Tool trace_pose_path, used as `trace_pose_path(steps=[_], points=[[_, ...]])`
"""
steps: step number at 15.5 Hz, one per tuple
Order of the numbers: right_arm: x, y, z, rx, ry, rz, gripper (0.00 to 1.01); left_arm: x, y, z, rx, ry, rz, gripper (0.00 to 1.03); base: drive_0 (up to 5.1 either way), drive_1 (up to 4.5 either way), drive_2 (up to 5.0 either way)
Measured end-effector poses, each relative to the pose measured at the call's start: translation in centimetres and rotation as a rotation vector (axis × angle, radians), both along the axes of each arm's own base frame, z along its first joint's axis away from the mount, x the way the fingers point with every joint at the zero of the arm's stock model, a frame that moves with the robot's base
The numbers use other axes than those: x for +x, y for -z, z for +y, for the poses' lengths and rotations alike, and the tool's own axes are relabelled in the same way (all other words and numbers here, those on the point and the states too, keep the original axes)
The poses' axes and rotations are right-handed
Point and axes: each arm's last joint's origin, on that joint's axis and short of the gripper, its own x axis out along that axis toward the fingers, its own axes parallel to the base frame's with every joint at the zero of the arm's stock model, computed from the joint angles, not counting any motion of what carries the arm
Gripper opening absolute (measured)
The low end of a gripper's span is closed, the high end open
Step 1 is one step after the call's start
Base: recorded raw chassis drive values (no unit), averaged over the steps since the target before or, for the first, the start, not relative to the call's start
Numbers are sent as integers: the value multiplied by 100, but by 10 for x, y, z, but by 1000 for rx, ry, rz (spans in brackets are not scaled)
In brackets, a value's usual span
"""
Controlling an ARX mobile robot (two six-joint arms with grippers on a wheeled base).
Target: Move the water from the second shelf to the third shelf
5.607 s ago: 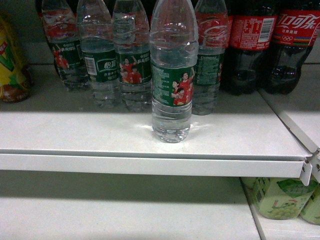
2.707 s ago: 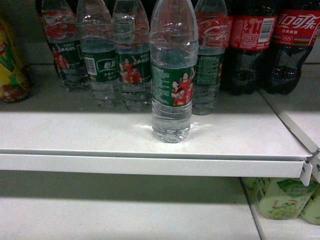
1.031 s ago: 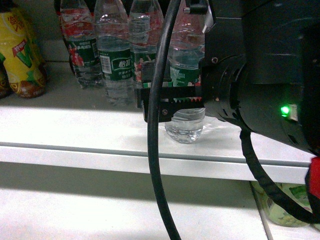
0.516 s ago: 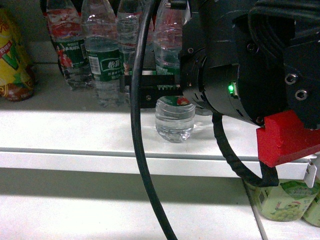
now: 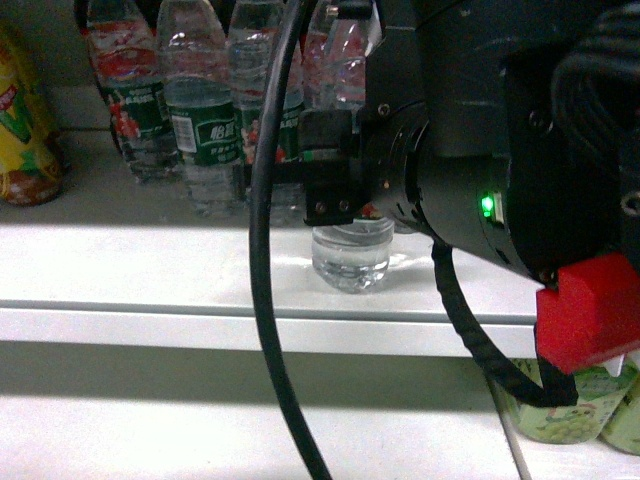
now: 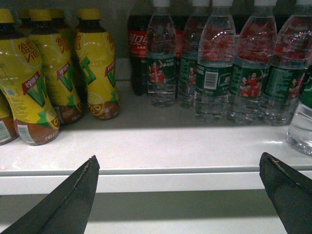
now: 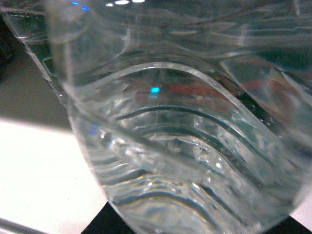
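A: Where is the water [image 5: 350,255]?

B: It stands near the front of the upper shelf [image 5: 150,270], ahead of the row of bottles [image 5: 200,130] with green labels. Its ribbed base and part of its upper body show in the head view; the right arm [image 5: 480,160] covers the middle.

A: And the right gripper [image 5: 325,180]?

B: It sits at the bottle's middle, level with the label. A black finger [image 5: 328,165] crosses in front of the bottle. Whether the fingers press on it or stand apart, I cannot tell. The right wrist view is filled by the clear ribbed bottle wall [image 7: 185,146], very near the lens.

A: The left gripper [image 6: 185,195]?

B: Spread wide. Its two dark fingertips [image 6: 78,195] sit low at either side of the left wrist view, in front of the shelf edge, holding nothing.

A: What else is on the shelf?

B: Yellow bottles [image 6: 58,73] at the left, a cola bottle [image 6: 139,48] beside them at the back, and more water bottles to the right. Pale green bottles [image 5: 570,400] stand on the lower shelf [image 5: 150,430] at the right
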Motion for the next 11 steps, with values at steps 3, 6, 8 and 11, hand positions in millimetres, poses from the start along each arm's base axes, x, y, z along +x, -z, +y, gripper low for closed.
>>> trace_pose_path(steps=[3,6,8,11], points=[[-9,1,-22,-8,-9,-10,39,0,0,0,0,0,0,98,0,0,0],[-23,3,-43,-38,-7,-15,39,0,0,0,0,0,0,98,0,0,0],[-27,3,-54,-49,-1,-17,39,0,0,0,0,0,0,98,0,0,0],[-35,3,-78,-43,11,-16,38,0,0,0,0,0,0,98,0,0,0]])
